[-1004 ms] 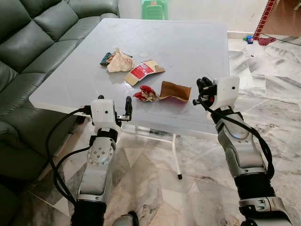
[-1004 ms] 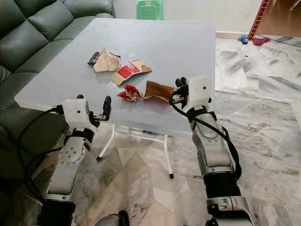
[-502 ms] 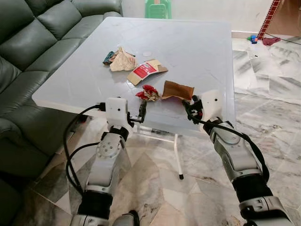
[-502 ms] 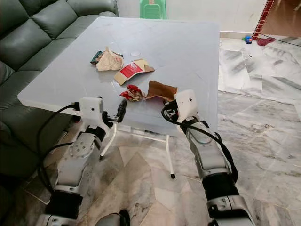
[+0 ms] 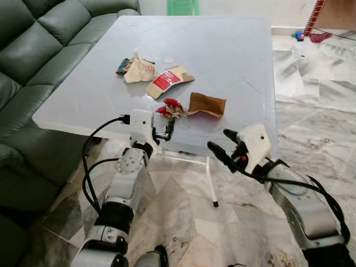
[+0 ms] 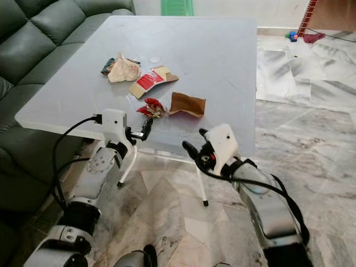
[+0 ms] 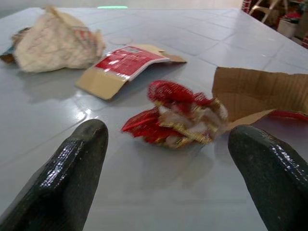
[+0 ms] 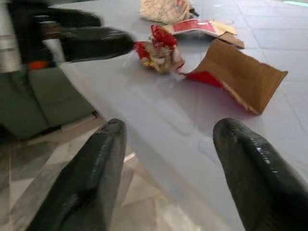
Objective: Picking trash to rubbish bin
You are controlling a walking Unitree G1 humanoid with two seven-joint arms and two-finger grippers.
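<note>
Setting: marble-floored living room, a dark green leather sofa [image 5: 33,50] along the robot's left, and a pale grey square worktop [image 5: 233,61] carrying the litter
Nearest trash: crumpled red-and-gold foil wrapper [image 5: 173,109], close to the worktop's near edge, touching or just beside a torn brown cardboard piece [image 5: 207,104]
Other trash: a flattened red-and-tan carton [image 5: 166,82] and a balled cream paper wrapper [image 5: 139,70], both farther back on the worktop
Left claw: left claw [image 5: 168,127] raised at the near edge, fingers spread wide and empty, nothing between them
Right claw: right claw [image 5: 223,149] off the worktop's front, over the floor, fingers parted and holding nothing
Key relation: in the left wrist view the foil wrapper [image 7: 175,114] lies straight ahead, centred between the two fingertips [image 7: 72,163], a short way forward of them; its longer side runs across the opening, not along it
Nearer arm: the left, plainly; the right claw is well apart from the wrapper and above worktop height
Likely next move: a short forward reach by the left claw, then closing across the wrapper
</note>
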